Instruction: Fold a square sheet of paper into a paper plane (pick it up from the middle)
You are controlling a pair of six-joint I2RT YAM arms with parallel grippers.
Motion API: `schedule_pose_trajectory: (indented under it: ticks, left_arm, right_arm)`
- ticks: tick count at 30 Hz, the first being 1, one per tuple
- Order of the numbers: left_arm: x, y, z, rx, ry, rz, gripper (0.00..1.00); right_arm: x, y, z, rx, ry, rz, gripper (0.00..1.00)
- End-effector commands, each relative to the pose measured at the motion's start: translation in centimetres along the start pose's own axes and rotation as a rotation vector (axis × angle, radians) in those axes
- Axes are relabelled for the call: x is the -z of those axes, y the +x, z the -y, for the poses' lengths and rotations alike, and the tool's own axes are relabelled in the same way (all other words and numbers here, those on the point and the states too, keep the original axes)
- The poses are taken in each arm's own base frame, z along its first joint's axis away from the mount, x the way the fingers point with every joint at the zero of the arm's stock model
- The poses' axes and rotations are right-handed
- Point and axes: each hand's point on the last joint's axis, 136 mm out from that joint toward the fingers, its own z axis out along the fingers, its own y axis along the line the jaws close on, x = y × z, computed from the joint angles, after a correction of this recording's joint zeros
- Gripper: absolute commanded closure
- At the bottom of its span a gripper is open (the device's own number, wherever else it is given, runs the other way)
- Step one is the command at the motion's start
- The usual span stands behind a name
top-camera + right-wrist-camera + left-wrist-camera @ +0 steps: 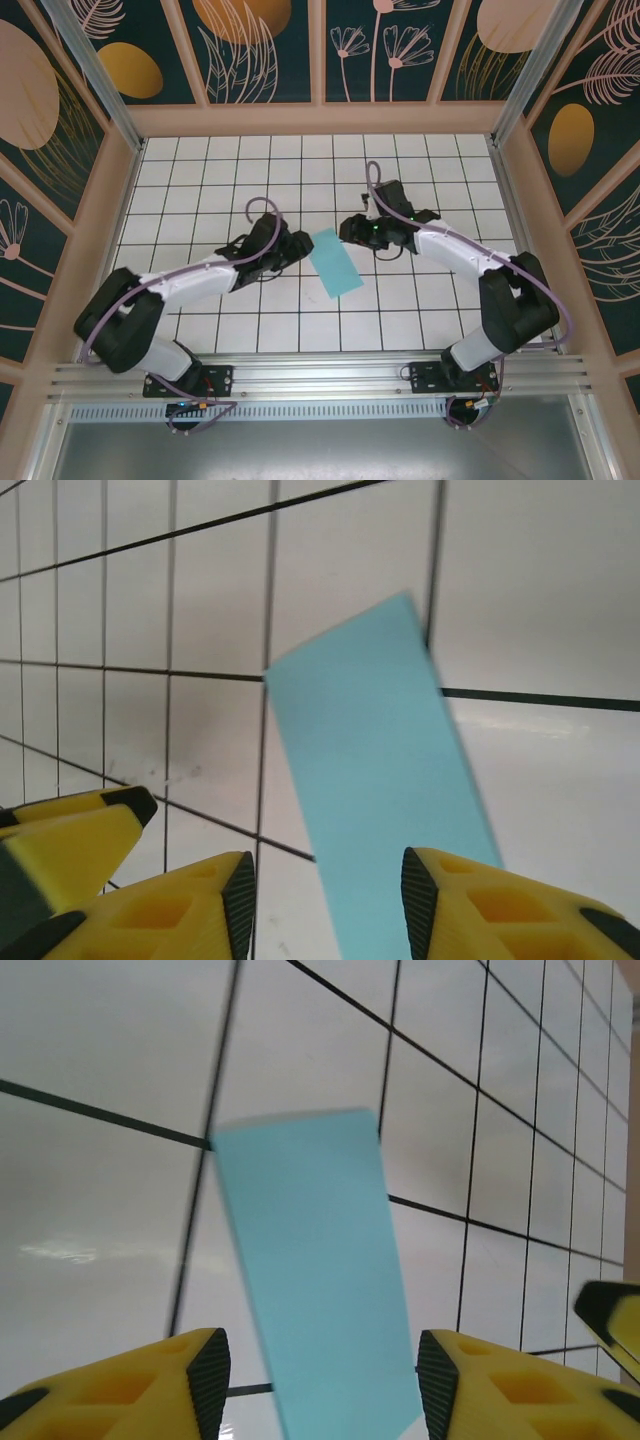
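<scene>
- Hand on my left [322, 1372] stands open, fingers [205, 1370] in the air just left of the far end of the sheet of paper [310, 1280]; I should close squarely across it, not on a corner.
- That sheet of paper, showing as an oblong, slants across the worktop [200, 200] between my hands.
- My right hand [330, 900] is likewise open in the air just right of the same end; both should pinch together, I judge, keeping edges aligned.

Nothing here can be read: no words, numbers, brand names or labels. The turquoise paper [335, 263] is plain, the table [200, 180] carries only dark grid lines, and the wall panels [255, 50] bear drawn leaves and flowers (decoration, not signs).
</scene>
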Motion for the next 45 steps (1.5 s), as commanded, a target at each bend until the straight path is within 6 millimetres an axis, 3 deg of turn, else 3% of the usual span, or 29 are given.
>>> schedule_pose_trajectory:
  ticks: [1,7,12,20,33,42,45]
  left_arm:
    - [-1.7,1.6,1.1,-0.046,0.000,-0.080,0.47]
    - [-4.0,2.4,0.5,-0.022,-0.050,-0.095,0.51]
    - [-4.9,2.3,-1.0,-0.022,-0.118,-0.087,0.53]
    - [-6.3,2.9,-1.7,-0.009,-0.137,-0.108,0.53]
    - [-7.4,3.6,-2.0,-0.037,-0.137,-0.140,0.54]
    - [-7.1,4.3,-3.2,-0.076,-0.170,-0.173,0.55]
    - [-6.7,4.1,-3.2,-0.074,-0.176,-0.160,0.57]
  right_arm:
    - [-1.3,1.4,0.3,0.026,-0.111,-0.080,0.55]
    - [-3.2,1.7,2.8,0.021,-0.088,-0.124,0.57]
    - [-4.6,2.5,3.8,0.021,-0.087,-0.169,0.59]
    - [-5.8,4.2,4.8,0.006,-0.095,-0.221,0.62]
    - [-3.8,8.3,4.4,-0.028,-0.200,-0.256,0.64]
    - [-3.2,7.3,3.6,-0.037,-0.224,-0.211,0.62]
    - [-3.4,6.2,4.3,-0.040,-0.171,-0.167,0.62]
